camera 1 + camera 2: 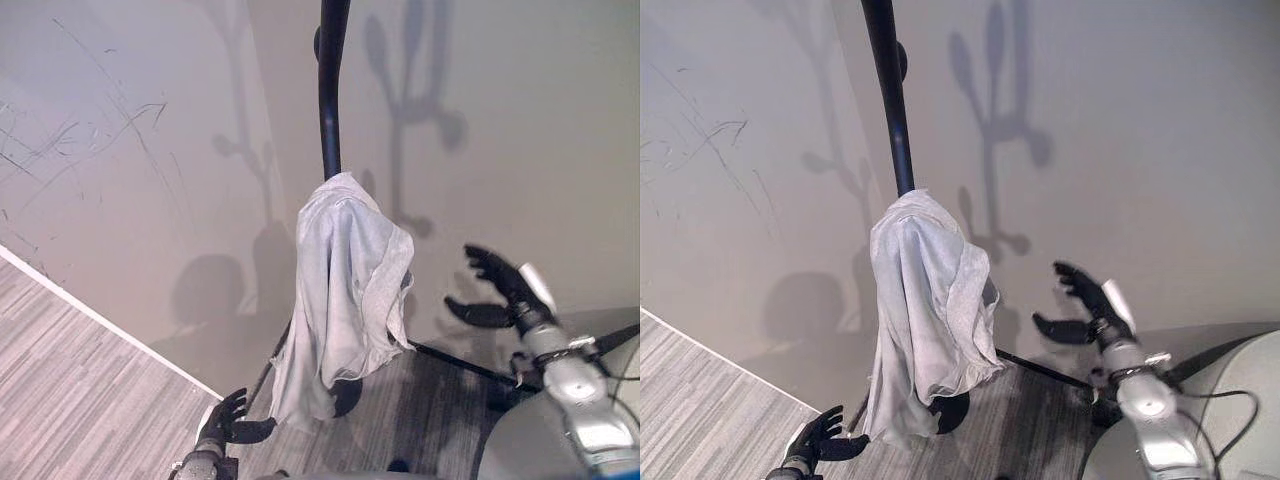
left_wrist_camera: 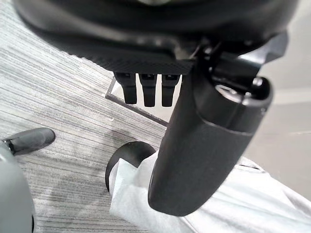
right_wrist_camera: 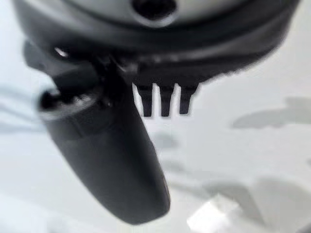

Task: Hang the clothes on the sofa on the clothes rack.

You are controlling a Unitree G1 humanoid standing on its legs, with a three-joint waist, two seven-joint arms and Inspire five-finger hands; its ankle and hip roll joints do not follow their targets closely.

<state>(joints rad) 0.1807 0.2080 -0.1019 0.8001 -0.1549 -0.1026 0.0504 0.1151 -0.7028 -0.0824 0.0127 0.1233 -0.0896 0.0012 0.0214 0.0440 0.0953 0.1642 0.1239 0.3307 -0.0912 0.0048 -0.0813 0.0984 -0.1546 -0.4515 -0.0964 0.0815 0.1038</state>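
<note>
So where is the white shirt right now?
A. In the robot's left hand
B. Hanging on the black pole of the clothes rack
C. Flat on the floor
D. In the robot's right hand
B. The white shirt drapes from the black clothes rack pole, while the right robot hand and left robot hand are open and apart from it.

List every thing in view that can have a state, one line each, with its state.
Pale grey garment: draped over the clothes rack, hanging free, held by neither hand.
Clothes rack: upright, its dark pole rising above the garment.
Left hand: open, low beside the garment's hem, holding nothing.
Right hand: open, raised to the garment's right, apart from it, holding nothing.
</note>
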